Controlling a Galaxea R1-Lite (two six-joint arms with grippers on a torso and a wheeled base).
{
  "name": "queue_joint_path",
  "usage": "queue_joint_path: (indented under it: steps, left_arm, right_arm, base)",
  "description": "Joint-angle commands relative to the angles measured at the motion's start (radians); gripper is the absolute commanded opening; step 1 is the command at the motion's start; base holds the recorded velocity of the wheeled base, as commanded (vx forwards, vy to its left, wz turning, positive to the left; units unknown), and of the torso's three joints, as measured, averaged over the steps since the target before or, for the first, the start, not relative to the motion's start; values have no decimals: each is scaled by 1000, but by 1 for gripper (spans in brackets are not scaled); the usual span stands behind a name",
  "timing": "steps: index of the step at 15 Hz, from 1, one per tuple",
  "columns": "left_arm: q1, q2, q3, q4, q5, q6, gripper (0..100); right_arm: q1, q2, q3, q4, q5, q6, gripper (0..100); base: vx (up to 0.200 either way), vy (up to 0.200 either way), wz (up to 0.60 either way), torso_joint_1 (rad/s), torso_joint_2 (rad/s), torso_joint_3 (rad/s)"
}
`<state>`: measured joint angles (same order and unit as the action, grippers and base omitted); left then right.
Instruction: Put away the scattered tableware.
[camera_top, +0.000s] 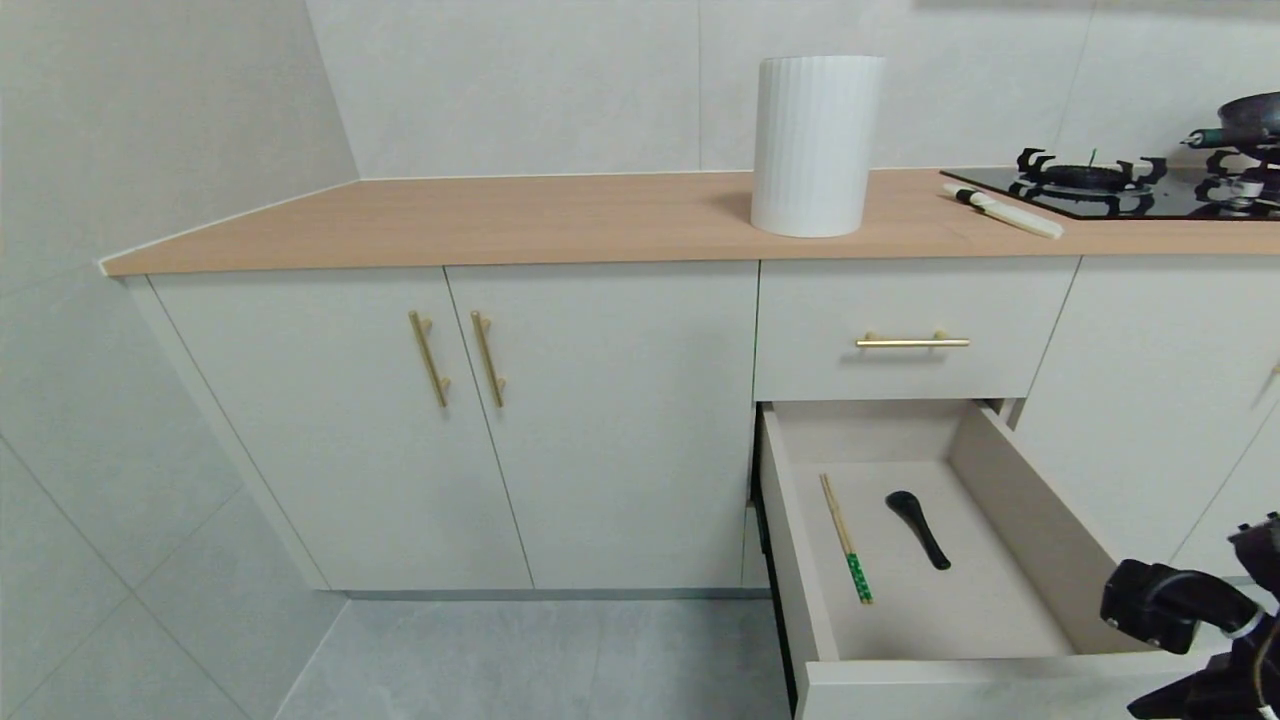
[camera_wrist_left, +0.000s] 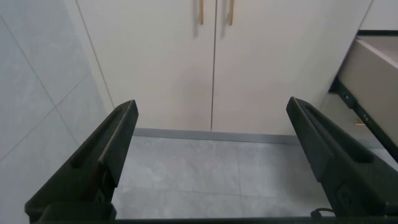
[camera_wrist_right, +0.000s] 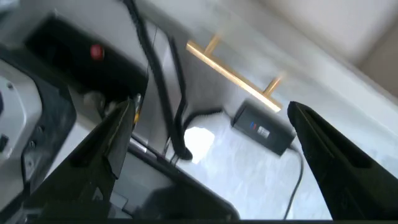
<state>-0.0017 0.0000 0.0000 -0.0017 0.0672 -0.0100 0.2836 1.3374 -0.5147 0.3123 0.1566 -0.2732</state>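
The lower drawer (camera_top: 1010, 480) stands pulled out. Inside it lie a pair of wooden chopsticks with green ends (camera_top: 846, 540) and a black spoon (camera_top: 917, 528), side by side and apart. A cream, knife-like utensil (camera_top: 1003, 211) lies on the wooden countertop (camera_top: 500, 220) beside the stove. My left gripper (camera_wrist_left: 211, 162) is open and holds nothing; it hangs low, facing the cabinet doors (camera_wrist_left: 214, 62) and the floor. My right gripper (camera_wrist_right: 211, 162) is open and holds nothing, with a gold handle (camera_wrist_right: 233, 74) beyond it. The right arm (camera_top: 1190, 620) sits by the drawer's front right corner.
A tall white ribbed container (camera_top: 812, 145) stands on the counter above the drawers. A black gas stove (camera_top: 1120, 185) with a pan (camera_top: 1250, 120) is at the far right. The upper drawer (camera_top: 910, 330) is closed. The wall closes off the left side.
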Motion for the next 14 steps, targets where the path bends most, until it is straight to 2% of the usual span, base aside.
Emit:
queue_joint_path:
  steps: [1,3,8,11,14]
  left_arm:
    - [0,0,0,0,0,-1,100]
    - [0,0,0,0,0,-1,100]
    - [0,0,0,0,0,-1,100]
    - [0,0,0,0,0,-1,100]
    - [0,0,0,0,0,-1,100]
  right_arm:
    - [0,187,-22,2,-23,34,100]
    - [2,230,-47,2,-77,95,100]
    - [60,319,-202,88,-216,451,100]
    - [58,359,-239,86,-223,511,100]
    - [60,407,-242,5,-273,545,100]
  base:
    - [0,0,0,0,0,0]
    - [0,0,0,0,0,0]
    - [0,0,0,0,0,0]
    - [0,0,0,0,0,0]
    - [0,0,0,0,0,0]
